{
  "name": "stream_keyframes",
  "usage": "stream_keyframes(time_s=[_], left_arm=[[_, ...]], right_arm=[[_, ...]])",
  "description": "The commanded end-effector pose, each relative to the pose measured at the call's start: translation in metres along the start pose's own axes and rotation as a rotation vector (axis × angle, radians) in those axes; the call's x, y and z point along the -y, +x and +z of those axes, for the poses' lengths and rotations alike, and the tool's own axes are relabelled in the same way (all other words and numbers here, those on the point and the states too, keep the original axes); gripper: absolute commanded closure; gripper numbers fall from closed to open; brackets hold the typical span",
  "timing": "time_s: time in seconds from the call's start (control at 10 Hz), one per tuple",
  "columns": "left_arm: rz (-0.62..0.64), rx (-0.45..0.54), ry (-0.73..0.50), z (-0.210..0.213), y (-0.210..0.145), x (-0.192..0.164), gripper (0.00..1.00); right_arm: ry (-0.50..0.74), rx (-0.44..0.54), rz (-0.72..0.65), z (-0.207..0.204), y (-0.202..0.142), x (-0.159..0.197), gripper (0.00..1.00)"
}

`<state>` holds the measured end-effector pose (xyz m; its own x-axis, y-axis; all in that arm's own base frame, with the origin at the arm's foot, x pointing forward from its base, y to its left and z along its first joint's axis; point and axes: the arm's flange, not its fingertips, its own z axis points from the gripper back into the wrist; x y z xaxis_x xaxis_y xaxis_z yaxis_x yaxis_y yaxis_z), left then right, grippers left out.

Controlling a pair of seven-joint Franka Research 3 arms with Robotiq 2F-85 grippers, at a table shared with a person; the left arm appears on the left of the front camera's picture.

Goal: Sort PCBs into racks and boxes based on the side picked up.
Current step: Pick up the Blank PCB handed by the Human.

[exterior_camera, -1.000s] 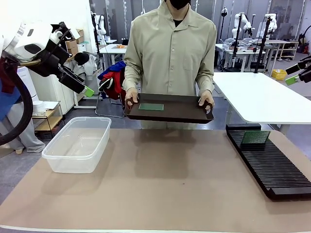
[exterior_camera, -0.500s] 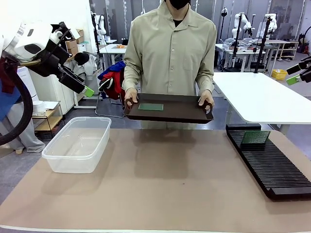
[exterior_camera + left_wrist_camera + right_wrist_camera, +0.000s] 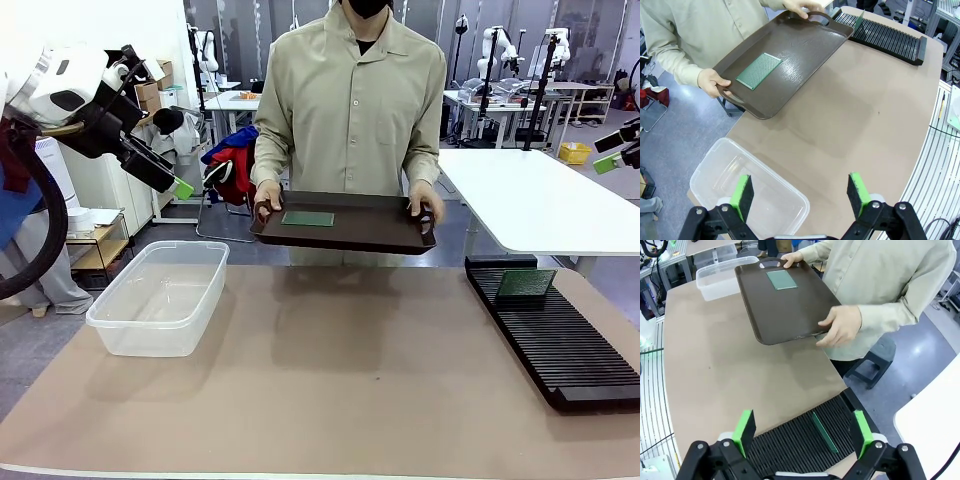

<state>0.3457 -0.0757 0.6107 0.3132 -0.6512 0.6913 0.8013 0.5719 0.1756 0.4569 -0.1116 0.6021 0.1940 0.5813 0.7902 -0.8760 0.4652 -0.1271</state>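
Left gripper (image 3: pixel 800 182) of mine is hanging wide open and empty high over the clear box (image 3: pixel 725 160), and my right gripper (image 3: pixel 802 429) is hanging just as open and empty over the black rack (image 3: pixel 785 440), where one PCB (image 3: pixel 824 432) is standing on edge in a slot. A second PCB (image 3: pixel 759 71) is lying flat on the brown tray (image 3: pixel 805 45) that a person is holding out. I am judging it thin, light, stiff and apt to slide, so I am favouring a gentle pinch across its long edges.
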Motion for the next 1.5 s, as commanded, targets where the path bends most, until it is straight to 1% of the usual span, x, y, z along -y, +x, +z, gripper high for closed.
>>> stream_keyframes(time_s=[0.0,1.4], left_arm=[[0.005,-0.002,-0.008,0.0005,-0.0015,-0.0023,0.00],[0.005,-0.002,-0.008,0.0005,-0.0015,-0.0023,0.00]], right_arm=[[0.005,-0.002,0.005,-0.0024,0.0020,-0.0026,0.00],[0.005,-0.002,0.005,-0.0024,0.0020,-0.0026,0.00]])
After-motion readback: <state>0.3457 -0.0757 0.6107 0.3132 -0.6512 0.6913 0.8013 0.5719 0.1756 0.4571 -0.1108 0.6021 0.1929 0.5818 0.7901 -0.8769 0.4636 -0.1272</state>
